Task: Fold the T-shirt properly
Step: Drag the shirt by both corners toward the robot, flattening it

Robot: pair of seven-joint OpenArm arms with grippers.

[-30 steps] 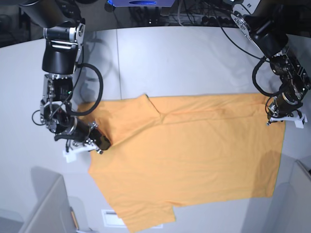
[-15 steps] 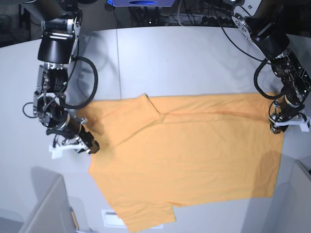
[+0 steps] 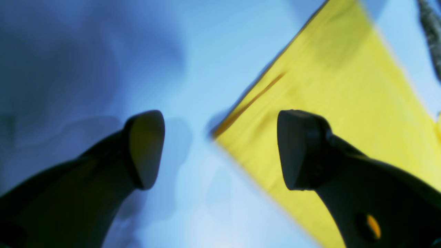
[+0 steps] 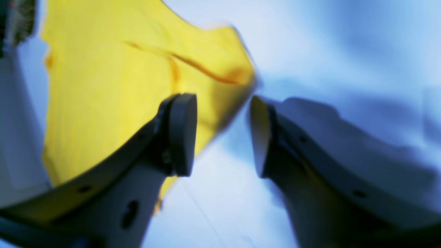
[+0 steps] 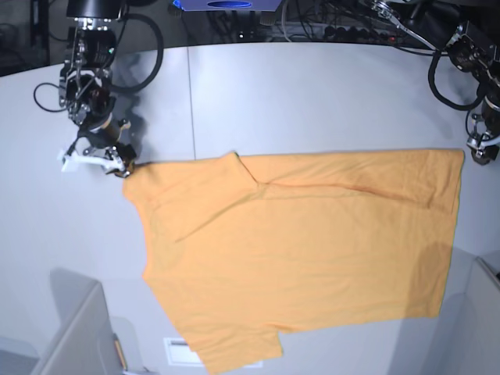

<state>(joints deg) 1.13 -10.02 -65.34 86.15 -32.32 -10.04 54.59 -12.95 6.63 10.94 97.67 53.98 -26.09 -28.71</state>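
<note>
Grey table (image 5: 312,94), flat light-orange T-shirt (image 5: 312,242), faintly creased

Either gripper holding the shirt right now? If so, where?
Nothing held. Left gripper and right gripper both stand open, each just off a corner of the T-shirt.

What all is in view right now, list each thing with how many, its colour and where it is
T-shirt: one, light orange, spread flat across the middle of the table, one sleeve toward the near edge.
Table: one, pale grey, under everything.
Cables: several, dark, along the far edge.
Left gripper: one, dark, jaws open, empty, just off the shirt's far corner.
Right gripper: one, dark, jaws open, empty, beside the shirt's corner.
</note>
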